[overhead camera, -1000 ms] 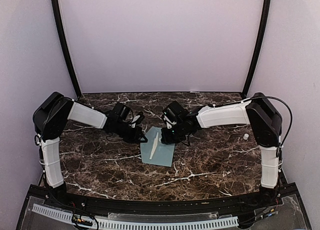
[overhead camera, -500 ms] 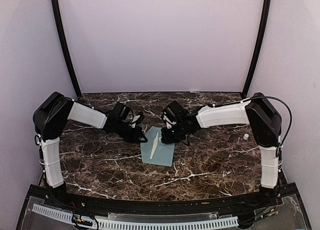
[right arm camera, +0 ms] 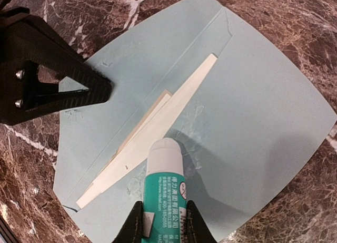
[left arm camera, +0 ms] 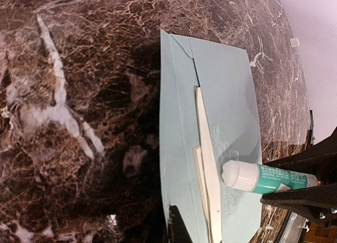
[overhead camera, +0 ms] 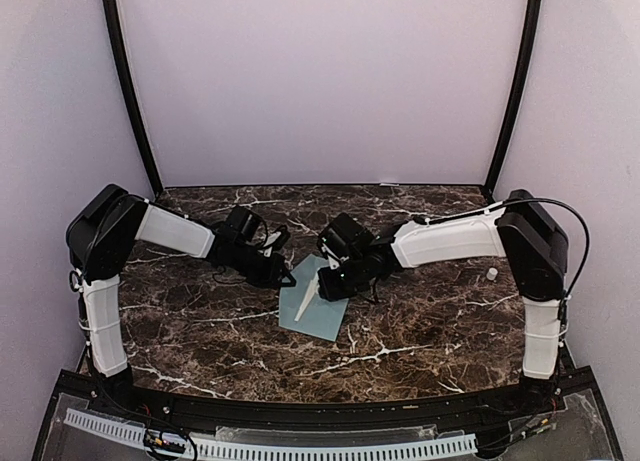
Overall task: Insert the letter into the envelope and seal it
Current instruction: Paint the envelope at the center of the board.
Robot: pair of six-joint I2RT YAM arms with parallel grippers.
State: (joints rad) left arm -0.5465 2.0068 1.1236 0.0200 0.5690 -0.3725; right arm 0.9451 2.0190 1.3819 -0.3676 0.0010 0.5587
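Paper envelope [overhead camera: 318,306], long, rectangular, pale teal-green, lies flat at the middle of the dark veined marble table [overhead camera: 200,321], flap open; a cream folded letter [right arm camera: 158,116] pokes from its mouth; the right gripper [right arm camera: 162,222] clenches a white-and-teal glue stick [right arm camera: 164,174], tip down on the flap; the left gripper [overhead camera: 283,276] rests one black fingertip on the envelope's edge, and its jaws are shut.

Plain pale teal-green envelope [right arm camera: 253,122]. Cream-white paper [right arm camera: 174,108] at its opening. The glue stick [right arm camera: 164,185] has a white tip and a teal-green label with white print. Dark brown marble-pattern table [overhead camera: 420,321] with white veins. Black jaws. The left arm [overhead camera: 175,231] and right arm [overhead camera: 450,239] have white shells and black joints. Pale lilac back wall [overhead camera: 320,81].
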